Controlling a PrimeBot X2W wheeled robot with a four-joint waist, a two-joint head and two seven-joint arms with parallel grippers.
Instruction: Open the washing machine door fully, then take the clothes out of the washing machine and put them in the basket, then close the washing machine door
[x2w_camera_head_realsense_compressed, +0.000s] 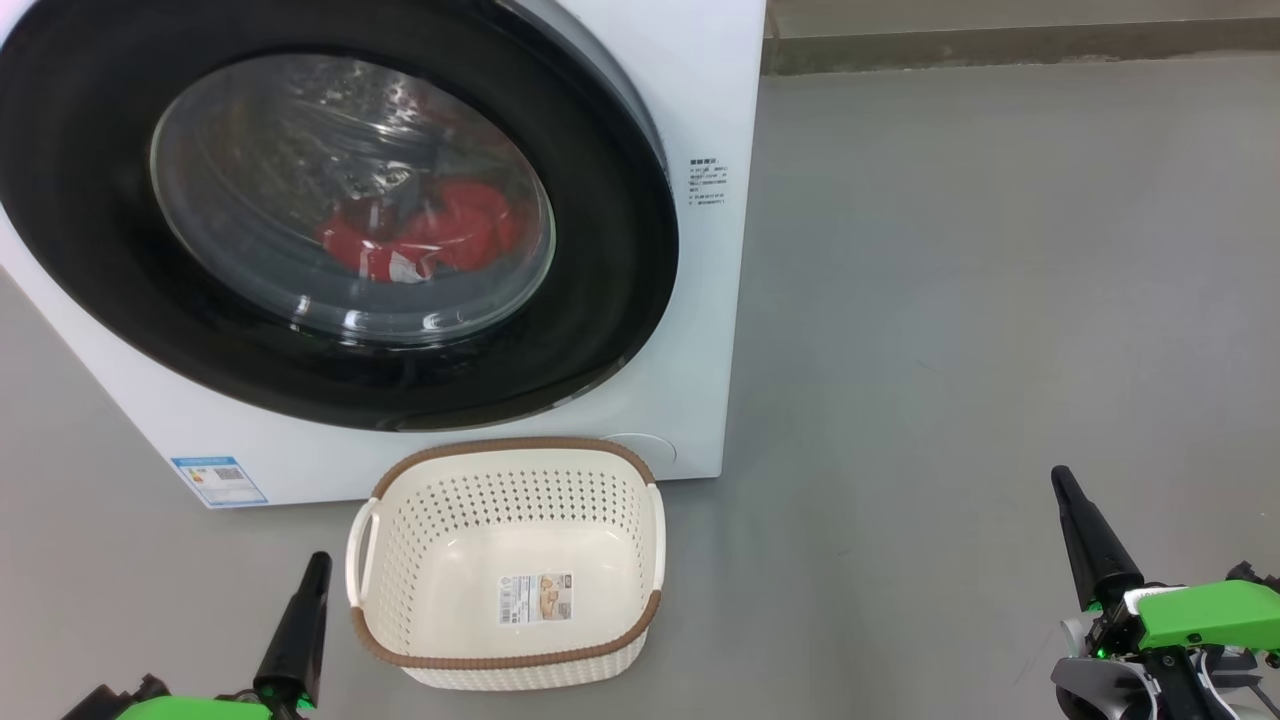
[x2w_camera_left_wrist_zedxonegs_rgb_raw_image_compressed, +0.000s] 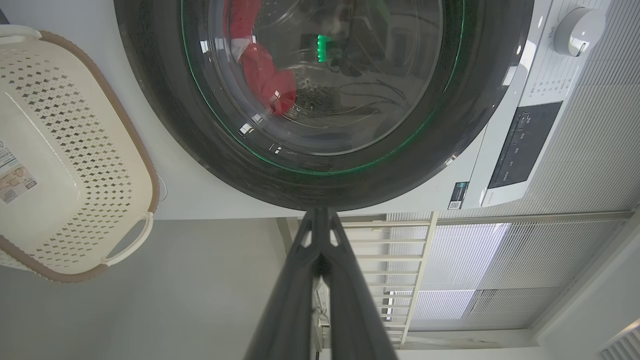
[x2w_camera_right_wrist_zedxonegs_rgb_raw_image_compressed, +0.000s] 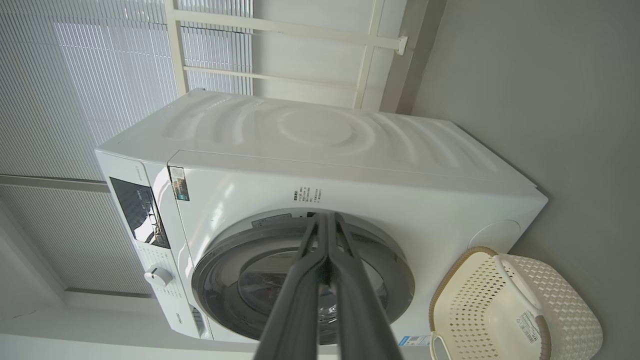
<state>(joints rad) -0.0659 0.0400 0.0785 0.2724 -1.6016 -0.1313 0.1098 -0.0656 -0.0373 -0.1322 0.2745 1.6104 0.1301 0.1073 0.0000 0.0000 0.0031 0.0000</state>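
Observation:
The white washing machine (x2w_camera_head_realsense_compressed: 700, 300) fills the upper left of the head view. Its round door (x2w_camera_head_realsense_compressed: 100, 150) with the black rim stands slightly ajar. Through the glass I see the red clothes (x2w_camera_head_realsense_compressed: 430, 240) low in the drum. The cream basket (x2w_camera_head_realsense_compressed: 510, 445) stands empty on the floor just before the machine. My left gripper (x2w_camera_head_realsense_compressed: 318, 562) is shut and empty, left of the basket. My right gripper (x2w_camera_head_realsense_compressed: 1060, 478) is shut and empty, far to the right. The left wrist view has the left gripper (x2w_camera_left_wrist_zedxonegs_rgb_raw_image_compressed: 320, 212) just under the door (x2w_camera_left_wrist_zedxonegs_rgb_raw_image_compressed: 350, 190), the clothes (x2w_camera_left_wrist_zedxonegs_rgb_raw_image_compressed: 265, 75) and the basket (x2w_camera_left_wrist_zedxonegs_rgb_raw_image_compressed: 75, 150).
Grey floor (x2w_camera_head_realsense_compressed: 950, 300) spreads to the right of the machine, up to a wall base (x2w_camera_head_realsense_compressed: 1000, 45). The right wrist view shows the right gripper (x2w_camera_right_wrist_zedxonegs_rgb_raw_image_compressed: 327, 216), the machine (x2w_camera_right_wrist_zedxonegs_rgb_raw_image_compressed: 325, 135), its dial (x2w_camera_right_wrist_zedxonegs_rgb_raw_image_compressed: 157, 276), the basket (x2w_camera_right_wrist_zedxonegs_rgb_raw_image_compressed: 480, 300), a white rack (x2w_camera_right_wrist_zedxonegs_rgb_raw_image_compressed: 280, 30) and blinds behind.

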